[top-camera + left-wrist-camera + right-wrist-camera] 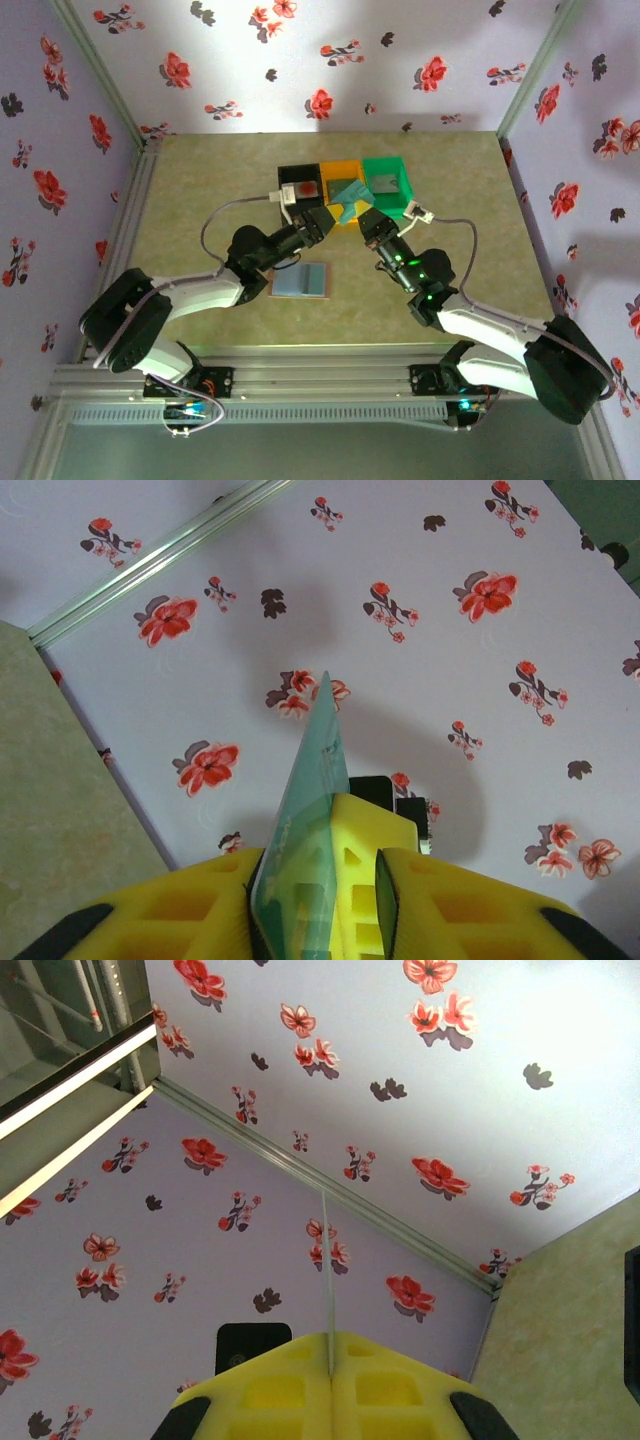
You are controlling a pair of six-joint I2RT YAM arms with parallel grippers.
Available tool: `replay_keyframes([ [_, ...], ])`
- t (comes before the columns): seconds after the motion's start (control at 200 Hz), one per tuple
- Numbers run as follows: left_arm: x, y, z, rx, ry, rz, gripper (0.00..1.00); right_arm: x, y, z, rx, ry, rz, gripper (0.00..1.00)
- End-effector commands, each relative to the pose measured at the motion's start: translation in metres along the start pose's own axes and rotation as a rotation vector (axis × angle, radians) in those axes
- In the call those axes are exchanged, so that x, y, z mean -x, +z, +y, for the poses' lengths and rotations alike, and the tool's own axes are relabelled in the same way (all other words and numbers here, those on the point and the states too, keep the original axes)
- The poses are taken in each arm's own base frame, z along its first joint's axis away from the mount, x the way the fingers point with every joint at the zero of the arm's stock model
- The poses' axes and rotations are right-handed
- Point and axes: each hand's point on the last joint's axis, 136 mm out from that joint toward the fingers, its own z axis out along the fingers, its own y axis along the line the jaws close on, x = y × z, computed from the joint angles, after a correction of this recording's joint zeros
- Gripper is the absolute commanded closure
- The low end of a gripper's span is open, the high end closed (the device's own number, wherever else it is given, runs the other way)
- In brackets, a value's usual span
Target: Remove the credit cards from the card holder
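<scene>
left gripper [320, 880] closing, right gripper [330, 1358] clamped, tips close together

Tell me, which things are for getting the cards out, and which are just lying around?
For the job:
- credit card, gripped by the right end effector
- card holder, lying open

- black bin
- orange bin
- green bin

Just lying about:
- nothing

Card holder [302, 281] open on table [200, 185]; credit card [350, 197] near orange bin [340, 171]
</scene>
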Motion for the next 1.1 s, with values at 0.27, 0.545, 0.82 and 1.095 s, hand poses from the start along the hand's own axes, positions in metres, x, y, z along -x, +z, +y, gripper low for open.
replay_keyframes([
  [0.27, 0.008, 0.009, -0.018, -0.066, 0.001, -0.032, 0.83, 0.009, -0.002, 0.007, 0.029, 0.006, -0.056, 1.00],
  [0.545, 0.008, 0.013, -0.016, -0.069, -0.006, -0.025, 0.98, 0.008, -0.001, 0.004, 0.014, 0.003, -0.052, 1.00],
  [0.82, 0.027, 0.013, -0.010, -0.070, -0.006, -0.028, 1.00, 0.007, -0.005, -0.002, -0.054, -0.059, -0.027, 0.80],
  [1.095, 0.051, 0.025, 0.003, -0.080, -0.025, 0.008, 1.00, 0.016, -0.021, -0.011, -0.141, -0.133, -0.028, 0.35],
])
